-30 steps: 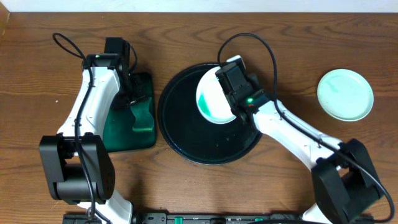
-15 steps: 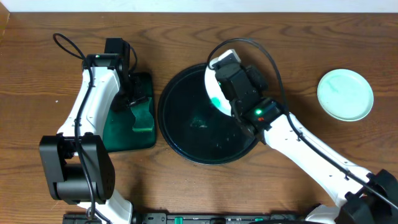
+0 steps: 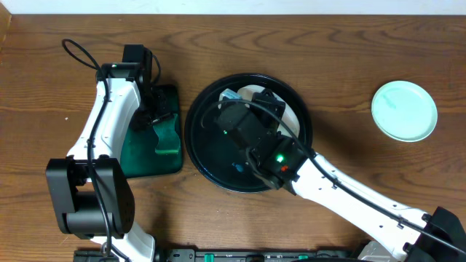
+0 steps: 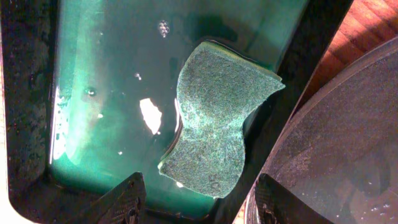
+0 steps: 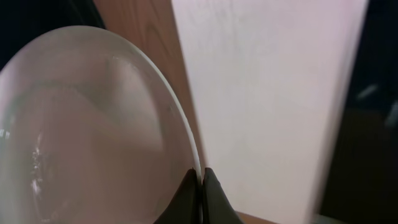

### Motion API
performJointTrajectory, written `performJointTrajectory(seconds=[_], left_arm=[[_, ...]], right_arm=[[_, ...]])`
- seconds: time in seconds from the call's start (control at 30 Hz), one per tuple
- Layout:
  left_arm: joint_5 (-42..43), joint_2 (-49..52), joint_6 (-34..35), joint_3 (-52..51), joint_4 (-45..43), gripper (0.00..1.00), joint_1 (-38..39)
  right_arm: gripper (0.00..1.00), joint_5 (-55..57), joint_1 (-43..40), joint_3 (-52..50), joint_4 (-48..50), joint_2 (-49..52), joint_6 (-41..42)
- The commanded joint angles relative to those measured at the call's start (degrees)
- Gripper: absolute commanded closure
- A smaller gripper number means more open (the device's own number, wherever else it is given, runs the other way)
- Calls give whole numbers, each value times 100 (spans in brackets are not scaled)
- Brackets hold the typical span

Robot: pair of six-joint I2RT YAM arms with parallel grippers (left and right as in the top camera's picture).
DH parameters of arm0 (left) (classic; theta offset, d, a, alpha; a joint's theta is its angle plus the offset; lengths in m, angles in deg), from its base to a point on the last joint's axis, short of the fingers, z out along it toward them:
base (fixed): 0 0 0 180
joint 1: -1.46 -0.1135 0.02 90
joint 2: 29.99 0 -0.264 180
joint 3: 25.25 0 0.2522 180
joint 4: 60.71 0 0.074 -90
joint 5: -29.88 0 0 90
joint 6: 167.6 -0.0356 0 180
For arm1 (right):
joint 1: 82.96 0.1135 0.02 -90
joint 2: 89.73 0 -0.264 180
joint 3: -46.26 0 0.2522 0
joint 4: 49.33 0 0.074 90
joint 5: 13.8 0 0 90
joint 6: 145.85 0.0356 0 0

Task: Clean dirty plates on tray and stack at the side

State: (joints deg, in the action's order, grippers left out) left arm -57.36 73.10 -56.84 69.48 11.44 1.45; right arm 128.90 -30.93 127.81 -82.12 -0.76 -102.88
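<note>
A white plate (image 3: 289, 110) hangs tilted over the far half of the round black tray (image 3: 202, 149), mostly hidden under my right arm. My right gripper (image 5: 200, 179) is shut on this plate's thin rim, and the plate's (image 5: 81, 137) pale wet face fills the left of the right wrist view. A pale mint green plate (image 3: 404, 110) lies on the bare wood at the far right. My left gripper (image 4: 199, 205) stands open above a dark green sponge (image 4: 217, 118), not touching it.
The sponge lies in green water in a small rectangular dark green tray (image 3: 138, 156) left of the black tray. The black tray's rim (image 4: 348, 143) runs close beside my left gripper's right finger. Bare wood-grain table surrounds both trays.
My right arm has swung left over the black tray with the white plate, lifting and turning it. The left arm has not moved.
</note>
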Motion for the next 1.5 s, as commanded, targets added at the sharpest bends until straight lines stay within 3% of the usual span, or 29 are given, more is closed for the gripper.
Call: performJointTrajectory(seconds=[0.0, 0.3, 0.5, 0.63, 0.73, 0.83, 0.93, 1.03, 1.13, 1.23, 1.33, 1.4, 1.47], left_arm=[[-63, 63, -33, -68, 31, 42, -42], [-63, 63, -33, -68, 31, 42, -42], [-63, 63, -35, -68, 31, 42, -42], [-61, 63, -33, -68, 31, 42, -42], [-66, 63, -35, -68, 92, 42, -42], [-63, 63, -33, -68, 79, 42, -42], [-63, 63, -33, -68, 96, 42, -42], [-63, 63, -33, -68, 87, 42, -42], [-66, 63, -35, -70, 120, 42, -42], [-63, 63, -33, -76, 87, 42, -42], [-66, 63, -35, -76, 114, 42, -42], [-66, 63, -33, -79, 107, 42, -42], [-63, 63, -33, -79, 94, 42, -42]], right_arm=[[99, 1064, 144, 2, 24, -164, -852], [99, 1779, 284, 2, 103, -164, -1279], [99, 1814, 551, 2, 197, -157, -820], [99, 1187, 479, 2, 166, -118, -129], [99, 2039, 656, 2, 190, -79, -313], [99, 1821, 544, 2, 190, -79, -120], [99, 2393, 761, 2, 195, -59, -352], [99, 1768, 610, 2, 144, -48, 48], [99, 2352, 852, 2, 168, -39, -72], [99, 1657, 699, 2, 81, -44, 240], [99, 2382, 894, 2, 192, -50, 164], [99, 1864, 758, 2, 146, -50, 433], [99, 2059, 623, 2, 170, -35, 496]])
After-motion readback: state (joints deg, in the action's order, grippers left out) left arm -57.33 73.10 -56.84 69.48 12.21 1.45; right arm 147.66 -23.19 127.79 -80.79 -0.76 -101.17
